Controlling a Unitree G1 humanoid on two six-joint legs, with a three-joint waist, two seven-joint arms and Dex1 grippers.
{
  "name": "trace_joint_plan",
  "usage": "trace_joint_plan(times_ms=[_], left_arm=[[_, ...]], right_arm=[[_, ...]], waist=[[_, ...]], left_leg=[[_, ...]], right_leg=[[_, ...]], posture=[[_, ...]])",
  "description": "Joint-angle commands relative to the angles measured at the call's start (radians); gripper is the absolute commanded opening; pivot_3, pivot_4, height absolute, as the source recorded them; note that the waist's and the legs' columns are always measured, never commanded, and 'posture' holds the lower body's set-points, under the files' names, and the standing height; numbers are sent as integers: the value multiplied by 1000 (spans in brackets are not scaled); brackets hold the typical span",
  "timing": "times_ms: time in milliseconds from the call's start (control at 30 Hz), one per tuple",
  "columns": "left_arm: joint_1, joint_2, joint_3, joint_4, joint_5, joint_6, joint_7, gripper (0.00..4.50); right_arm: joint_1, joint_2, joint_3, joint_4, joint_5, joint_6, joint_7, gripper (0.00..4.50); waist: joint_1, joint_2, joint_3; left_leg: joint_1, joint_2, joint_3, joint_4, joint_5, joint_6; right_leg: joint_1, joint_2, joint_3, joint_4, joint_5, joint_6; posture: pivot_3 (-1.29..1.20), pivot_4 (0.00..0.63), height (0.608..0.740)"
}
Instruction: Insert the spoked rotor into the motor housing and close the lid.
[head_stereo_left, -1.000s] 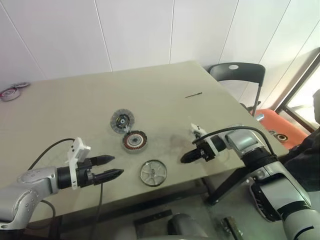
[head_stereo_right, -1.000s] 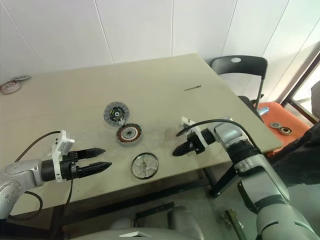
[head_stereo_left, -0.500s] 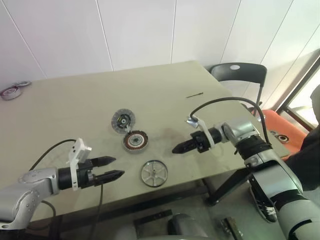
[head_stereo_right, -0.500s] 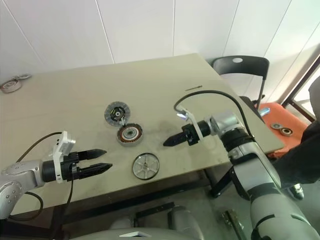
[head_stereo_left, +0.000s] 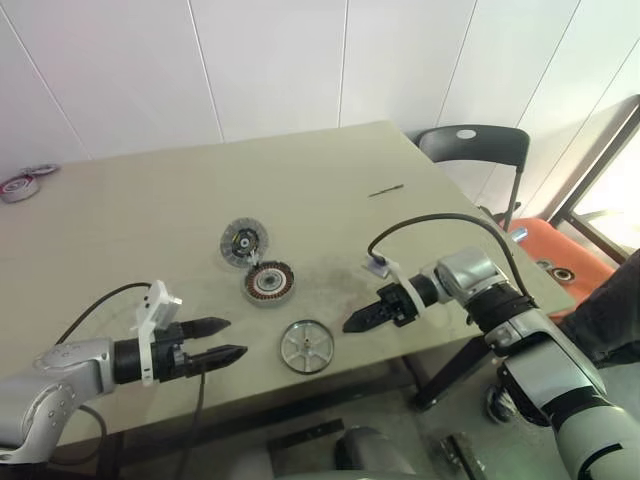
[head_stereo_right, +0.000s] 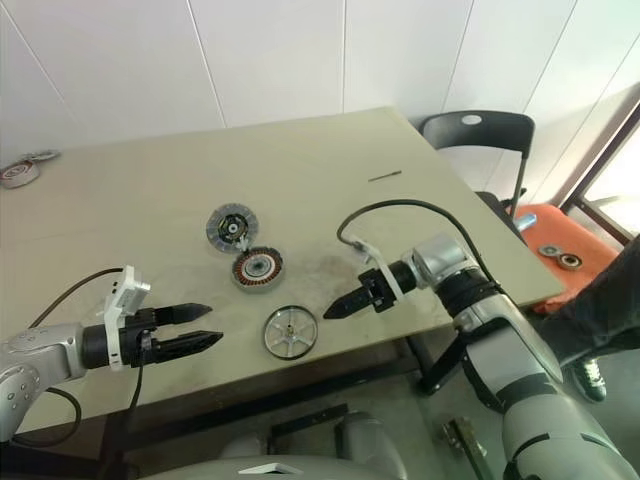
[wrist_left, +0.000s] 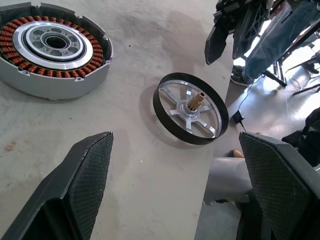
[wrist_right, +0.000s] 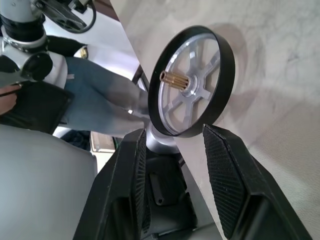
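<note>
Bare table (head_stereo_left: 400, 200) lies between the right claw (head_stereo_left: 352, 324) and spoked rotor (head_stereo_left: 307, 346) (motor housing (head_stereo_left: 269, 283) close behind).

Both arms: silver-grey shells, black joint bands. Left gripper (head_stereo_left: 222, 340) and right gripper (head_stereo_left: 353, 322): tapered black fingers (wrist_left: 87, 172) with cross-hatched pads, white bracket at each wrist, black cable looping off each forearm.

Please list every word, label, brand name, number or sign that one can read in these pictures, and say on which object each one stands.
There are none: no readable text on the spoked rotor, the motor housing, the lid, the table or either gripper.
The chair carries a small pale round patch; whether it bears any writing cannot be told.
</note>
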Motion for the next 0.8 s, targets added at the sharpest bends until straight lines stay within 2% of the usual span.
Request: trace_joint_plan(times_ms=[33,167,467,800], left_arm=[[-19,6,6,-24,-10,-4,1,4325],[-21,8,6,-26,-11,0,0,4325],[-9,14,15,-39,-19,8,1,4325],[12,19,34,-61,-32,24,8,4325]], right_arm=[[-20,-2,5,6,16,-12,9,1881],[-35,-2,16,57,14,-32,12,1881],[-12,77,6,192,-44,-123,-5,1881],[33,106,9,210,-80,-156,1,1881]], waist=[[0,0,0],[0,0,0],[-2,0,0],[-3,-4,-2]], left_leg=[[0,0,0,0,0,0],[0,0,0,0,0,0],[0,0,0,0,0,0],[2,0,0,0,0,0]], right_leg=[[0,0,0,0,0,0],[0,0,0,0,0,0],[0,0,0,0,1,1],[2,0,0,0,0,0]], posture=[[0,0,740],[0,0,740],[0,0,740],[0,0,740]])
